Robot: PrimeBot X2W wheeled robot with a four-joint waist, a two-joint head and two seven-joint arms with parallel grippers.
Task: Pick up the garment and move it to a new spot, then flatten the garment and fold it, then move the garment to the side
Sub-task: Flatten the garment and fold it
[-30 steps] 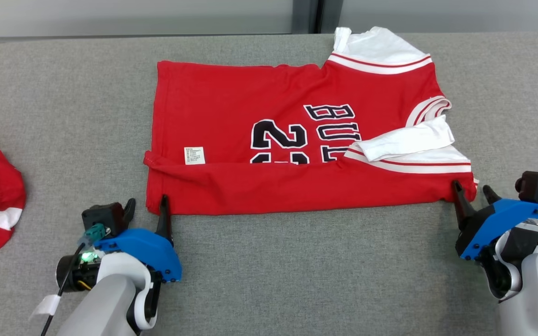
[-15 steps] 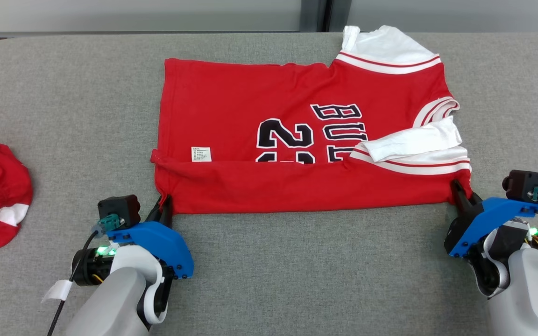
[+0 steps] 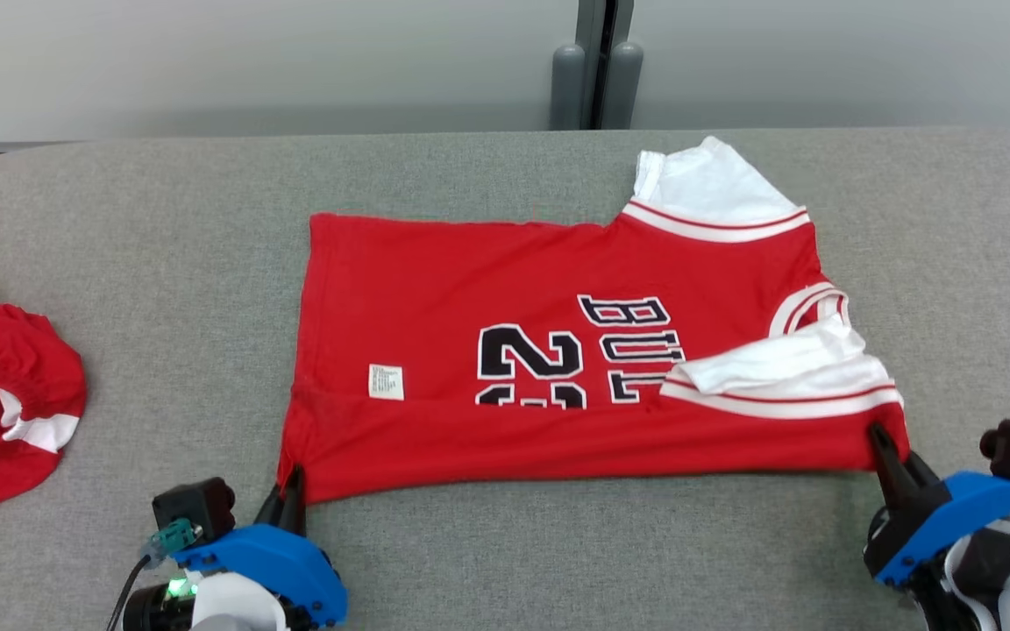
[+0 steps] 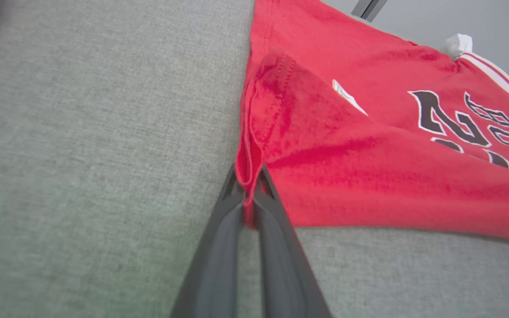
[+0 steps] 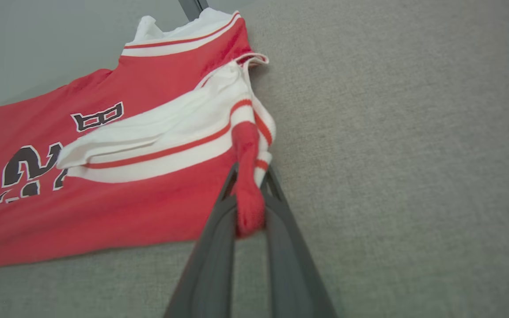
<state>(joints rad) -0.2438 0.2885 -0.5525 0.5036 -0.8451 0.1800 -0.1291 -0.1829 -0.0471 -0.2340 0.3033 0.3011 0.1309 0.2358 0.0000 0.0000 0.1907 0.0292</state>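
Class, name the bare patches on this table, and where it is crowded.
Free: the strip between the jersey and the crumpled red cloth at left; the far band behind the jersey. Crowded: near corners, where left gripper and right gripper pinch it.

The garment (image 3: pixel 505 289) was a red short-sleeved jersey with white sleeve ends and striped trim. It lay spread out on the grey surface (image 3: pixel 119 263), turned sideways, with the hem at the left and the neck and sleeves at the right. Its near long edge was folded over the body and hid the lower part of the black-and-white characters. A small white label (image 3: pixel 386 382) showed near the hem. Both near corners were bunched and slightly raised.
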